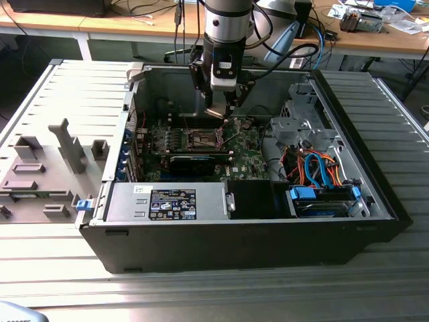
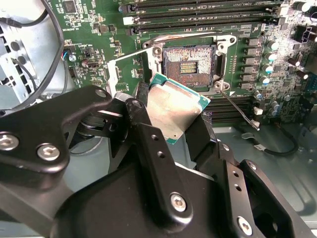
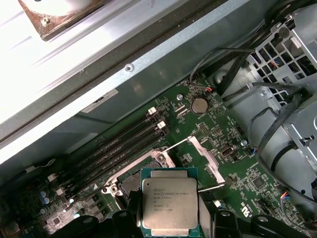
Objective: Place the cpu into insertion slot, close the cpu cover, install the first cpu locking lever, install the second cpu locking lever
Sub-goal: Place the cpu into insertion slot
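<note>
The gripper [image 2: 171, 115] pinches the cpu [image 2: 179, 103] by two opposite edges and holds it clear above the green board [image 2: 99, 29], its silver top showing in both wrist views. In the exterior view, the insertion slot [image 1: 201, 139] lies uncovered, pins showing, at about seven o'clock from the gripper, inside the open computer case [image 1: 221, 245] on the tabletop [image 1: 201, 295].

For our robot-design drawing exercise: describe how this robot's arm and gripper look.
The silver-grey cylindrical arm has a black joint band, with black cables looping beside it. The matte black gripper is built of flat linkage bars with silver screw heads and small holes.
</note>
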You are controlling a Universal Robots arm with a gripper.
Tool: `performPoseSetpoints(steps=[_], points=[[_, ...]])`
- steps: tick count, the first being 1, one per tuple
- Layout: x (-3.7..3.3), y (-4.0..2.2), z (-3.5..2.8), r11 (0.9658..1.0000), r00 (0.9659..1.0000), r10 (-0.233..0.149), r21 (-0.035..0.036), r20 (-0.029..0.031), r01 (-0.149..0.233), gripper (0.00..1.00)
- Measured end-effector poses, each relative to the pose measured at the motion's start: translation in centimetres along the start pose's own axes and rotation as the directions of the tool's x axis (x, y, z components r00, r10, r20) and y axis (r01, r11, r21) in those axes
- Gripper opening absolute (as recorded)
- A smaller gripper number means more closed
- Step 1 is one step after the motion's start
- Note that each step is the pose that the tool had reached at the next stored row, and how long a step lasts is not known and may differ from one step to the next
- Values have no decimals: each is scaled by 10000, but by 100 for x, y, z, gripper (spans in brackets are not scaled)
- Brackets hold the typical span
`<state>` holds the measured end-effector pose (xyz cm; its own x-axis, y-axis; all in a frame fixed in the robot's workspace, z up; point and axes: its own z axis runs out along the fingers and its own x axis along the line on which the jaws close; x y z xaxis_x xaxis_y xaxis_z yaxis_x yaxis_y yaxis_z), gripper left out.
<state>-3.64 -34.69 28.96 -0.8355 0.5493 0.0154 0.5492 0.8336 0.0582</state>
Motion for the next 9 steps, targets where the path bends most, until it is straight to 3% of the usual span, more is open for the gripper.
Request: performPoseSetpoints(steps=[9], points=[[0,0,0,10000,10000,78,0,4,-78,55]])
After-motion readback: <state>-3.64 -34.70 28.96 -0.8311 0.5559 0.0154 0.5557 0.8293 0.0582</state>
